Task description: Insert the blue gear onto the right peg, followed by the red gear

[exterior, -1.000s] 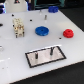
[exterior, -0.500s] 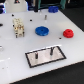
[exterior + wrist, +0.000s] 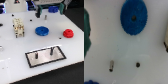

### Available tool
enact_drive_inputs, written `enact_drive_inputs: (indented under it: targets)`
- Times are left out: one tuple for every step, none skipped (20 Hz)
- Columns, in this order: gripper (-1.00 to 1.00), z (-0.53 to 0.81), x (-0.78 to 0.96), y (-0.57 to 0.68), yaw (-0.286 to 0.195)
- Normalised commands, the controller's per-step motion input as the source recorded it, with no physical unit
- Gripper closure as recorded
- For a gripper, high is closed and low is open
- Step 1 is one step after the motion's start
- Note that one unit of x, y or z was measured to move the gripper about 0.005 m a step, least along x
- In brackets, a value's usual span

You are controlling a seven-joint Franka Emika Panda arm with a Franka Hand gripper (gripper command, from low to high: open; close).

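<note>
One blue gear (image 3: 42, 31), seemingly below tool (image 3: 52, 8)

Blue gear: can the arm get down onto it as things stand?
Probably yes. The blue gear lies flat on the white table with nothing on top of it; the red gear and the peg plate sit apart from it. The pincer itself is partly in view.

- A glossy white table (image 3: 20, 55) fills nearly the whole exterior view, catching soft, even light and a faint sheen.
- Beyond the table's far edge lies a dark, blurred backdrop (image 3: 7, 5), its details impossible to make out.
- In the wrist view, the same pale surface appears hazy and uniformly lit.
</note>
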Motion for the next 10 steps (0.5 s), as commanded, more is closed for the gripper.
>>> enact_drive_inputs:
  targets:
    - [-1.00,-0.55,-0.25,0.11,0.000]
    - [-1.00,-0.58,-0.27,0.10,0.000]
    - [-1.00,-0.56,-0.20,0.06,0.000]
    - [-1.00,-0.58,-0.23,0.07,0.000]
    - [-1.00,-0.55,-0.23,0.06,0.000]
    - [-1.00,-0.53,-0.20,0.07,0.000]
    - [-1.00,-0.53,-0.22,0.02,0.000]
    - [-1.00,-0.52,-0.21,0.03,0.000]
    - [-1.00,-0.53,-0.26,0.03,0.000]
    - [-1.00,-0.52,-0.24,0.02,0.000]
